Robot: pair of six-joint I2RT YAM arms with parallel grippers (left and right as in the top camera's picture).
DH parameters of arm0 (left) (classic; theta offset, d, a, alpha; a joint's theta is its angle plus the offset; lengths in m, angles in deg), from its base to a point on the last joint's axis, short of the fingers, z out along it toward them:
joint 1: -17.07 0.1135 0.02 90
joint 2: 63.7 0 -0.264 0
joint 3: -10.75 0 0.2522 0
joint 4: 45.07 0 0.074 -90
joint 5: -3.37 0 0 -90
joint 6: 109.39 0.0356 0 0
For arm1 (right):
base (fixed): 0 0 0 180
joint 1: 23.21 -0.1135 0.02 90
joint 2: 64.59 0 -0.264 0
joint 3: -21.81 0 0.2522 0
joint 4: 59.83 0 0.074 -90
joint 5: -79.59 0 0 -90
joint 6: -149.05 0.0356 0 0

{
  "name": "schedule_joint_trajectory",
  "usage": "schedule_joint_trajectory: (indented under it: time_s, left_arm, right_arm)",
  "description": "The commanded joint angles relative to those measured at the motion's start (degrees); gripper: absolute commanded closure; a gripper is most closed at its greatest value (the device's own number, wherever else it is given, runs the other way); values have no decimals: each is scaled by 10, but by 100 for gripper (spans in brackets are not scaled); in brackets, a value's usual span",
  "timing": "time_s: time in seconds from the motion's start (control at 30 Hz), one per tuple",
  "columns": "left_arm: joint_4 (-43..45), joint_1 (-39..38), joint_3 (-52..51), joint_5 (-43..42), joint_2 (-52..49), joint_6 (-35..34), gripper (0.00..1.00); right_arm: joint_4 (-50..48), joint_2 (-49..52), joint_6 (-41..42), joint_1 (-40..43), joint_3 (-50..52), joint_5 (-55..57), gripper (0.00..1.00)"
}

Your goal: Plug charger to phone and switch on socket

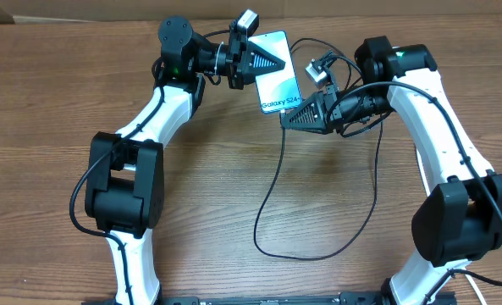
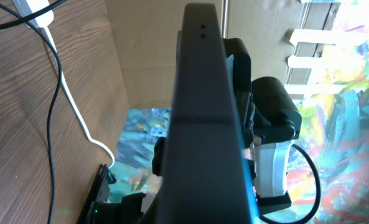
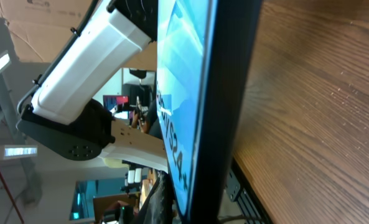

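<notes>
The phone [image 1: 278,74] is held up off the wooden table between both arms, its light blue screen facing up with "Galaxy S24" at its near end. My left gripper [image 1: 262,61] is shut on the phone's far left edge; the phone's dark edge [image 2: 203,112] fills the left wrist view. My right gripper [image 1: 291,119] is shut at the phone's bottom end, where the charger cable [image 1: 267,195] comes out. The connector tip is hidden between the jaws and the phone [image 3: 224,93]. The black cable loops over the table. The white socket [image 1: 319,70] lies well to the right of the phone.
The socket's thick white cord [image 2: 78,118] and a black cable [image 2: 52,124] cross the table to the right of the phone. A cardboard wall [image 1: 81,10] stands along the back. The dark rail [image 1: 267,299] marks the table's front edge.
</notes>
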Motion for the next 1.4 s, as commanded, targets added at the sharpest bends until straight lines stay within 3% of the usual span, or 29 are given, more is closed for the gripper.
schedule_joint_trajectory:
  time_s: [0.0, 0.5, 0.77, 0.93, 1.07, 1.37]
  left_arm:
    - [6, -19, 17, -35, 4, 19, 96]
    - [6, -34, 16, -35, 4, -11, 96]
    - [6, -34, 16, -35, 4, -19, 96]
    - [6, -33, 16, -35, 4, -15, 96]
    - [6, -33, 17, -35, 4, -15, 96]
    - [6, 10, 17, -34, 4, -1, 96]
  right_arm:
    - [-12, -14, 0, 26, -14, -16, 97]
    - [-30, -14, 1, 27, -14, -8, 96]
    - [-68, -14, 47, 27, -14, -5, 97]
    - [-66, -14, 48, 27, -14, 2, 90]
    - [-64, -14, 48, 27, -14, 3, 67]
    - [-49, -14, 47, 27, -14, 3, 61]
